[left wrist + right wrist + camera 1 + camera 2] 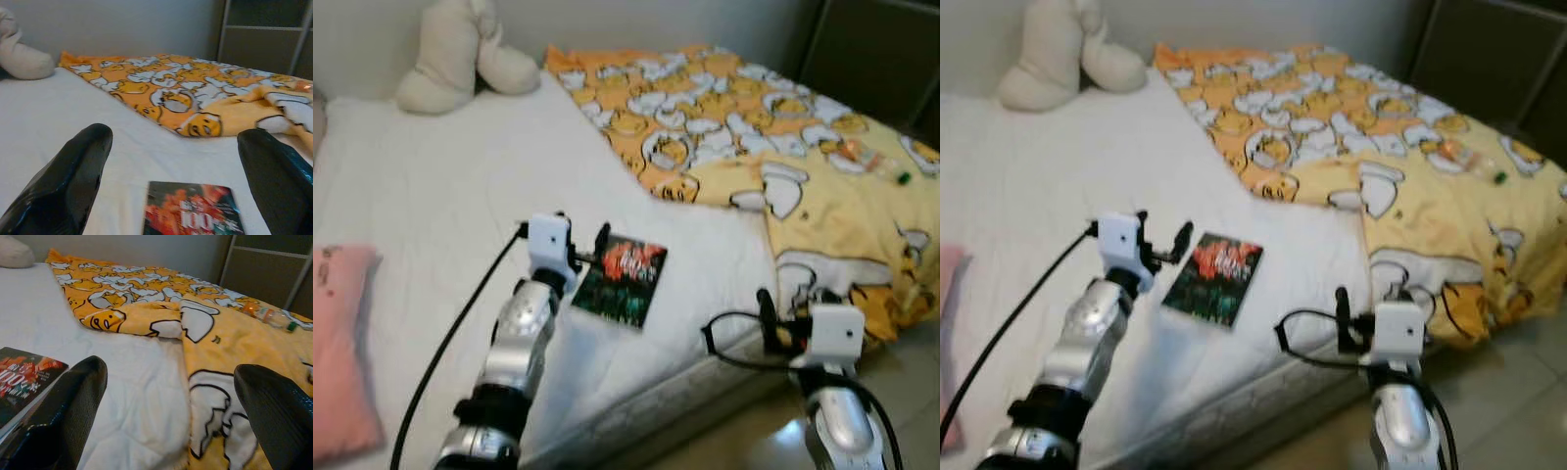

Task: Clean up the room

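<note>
A dark book with a red and orange cover (pixel 622 277) lies flat on the white bed (pixel 440 186) near its front edge. My left gripper (pixel 582 235) hovers open just above the book's near-left corner; in the left wrist view the book (pixel 193 210) lies between and just beyond the two black fingers (pixel 73 171). My right gripper (pixel 793 304) is open, low by the bed's front edge, beside the hanging yellow duck-print blanket (pixel 754 117). A clear plastic bottle with an orange label (pixel 873 164) lies on the blanket at the far right.
A cream plush toy (pixel 460 54) sits at the head of the bed by the wall. A pink pillow (pixel 337 343) lies at the left edge. A dark cabinet (pixel 871 49) stands behind the bed on the right. Tiled floor (pixel 754 441) shows below the mattress.
</note>
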You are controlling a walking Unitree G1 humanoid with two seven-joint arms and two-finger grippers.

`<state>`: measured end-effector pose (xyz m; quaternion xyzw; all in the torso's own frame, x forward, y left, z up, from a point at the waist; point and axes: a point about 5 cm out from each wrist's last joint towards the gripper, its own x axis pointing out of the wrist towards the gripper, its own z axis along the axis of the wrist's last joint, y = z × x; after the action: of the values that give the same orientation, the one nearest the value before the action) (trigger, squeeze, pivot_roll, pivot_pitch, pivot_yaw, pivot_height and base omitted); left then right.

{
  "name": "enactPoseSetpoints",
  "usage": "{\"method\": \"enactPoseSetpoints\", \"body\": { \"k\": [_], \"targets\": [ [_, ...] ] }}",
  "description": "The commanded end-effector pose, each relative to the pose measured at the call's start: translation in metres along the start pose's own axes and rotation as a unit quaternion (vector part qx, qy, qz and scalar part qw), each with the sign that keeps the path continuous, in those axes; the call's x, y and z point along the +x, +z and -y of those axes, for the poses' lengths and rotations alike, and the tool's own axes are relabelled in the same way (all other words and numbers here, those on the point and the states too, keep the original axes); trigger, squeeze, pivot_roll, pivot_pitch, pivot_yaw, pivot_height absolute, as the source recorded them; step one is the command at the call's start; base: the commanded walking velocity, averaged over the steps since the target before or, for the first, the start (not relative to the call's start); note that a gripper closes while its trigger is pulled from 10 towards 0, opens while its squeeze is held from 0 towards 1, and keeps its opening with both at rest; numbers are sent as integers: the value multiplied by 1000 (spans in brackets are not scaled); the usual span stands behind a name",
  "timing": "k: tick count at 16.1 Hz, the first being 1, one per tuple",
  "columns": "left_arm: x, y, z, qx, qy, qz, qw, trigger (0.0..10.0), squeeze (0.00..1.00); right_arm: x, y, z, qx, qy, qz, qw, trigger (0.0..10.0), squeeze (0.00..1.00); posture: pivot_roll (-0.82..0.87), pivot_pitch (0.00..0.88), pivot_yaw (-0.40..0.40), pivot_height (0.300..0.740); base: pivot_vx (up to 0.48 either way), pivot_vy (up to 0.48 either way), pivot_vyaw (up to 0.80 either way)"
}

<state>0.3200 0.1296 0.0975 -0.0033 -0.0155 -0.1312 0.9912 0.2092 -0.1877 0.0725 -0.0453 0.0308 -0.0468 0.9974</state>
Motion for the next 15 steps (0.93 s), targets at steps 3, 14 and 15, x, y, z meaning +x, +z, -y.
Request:
{"method": "enactPoseSetpoints", "body": {
  "k": [3, 14, 15],
  "targets": [
    [2, 5, -5, 4, 7, 5, 1000, 10000, 0, 2, 3, -3, 10, 2, 7, 1000, 10000, 0, -52, 0, 21, 735, 360, -315, 0],
    [58, 16, -21, 92, 82, -103, 987, 10000, 0, -99, 3, -23, -4, 61, -85, 995, 10000, 0, -255, 212, -10, 735, 196, -172, 0],
    [56, 15, -23, 83, 78, -98, 989, 10000, 0, -97, 4, -22, 0, 57, -83, 995, 10000, 0, -246, 202, -5, 735, 0, 0, 0]
  ]
}}
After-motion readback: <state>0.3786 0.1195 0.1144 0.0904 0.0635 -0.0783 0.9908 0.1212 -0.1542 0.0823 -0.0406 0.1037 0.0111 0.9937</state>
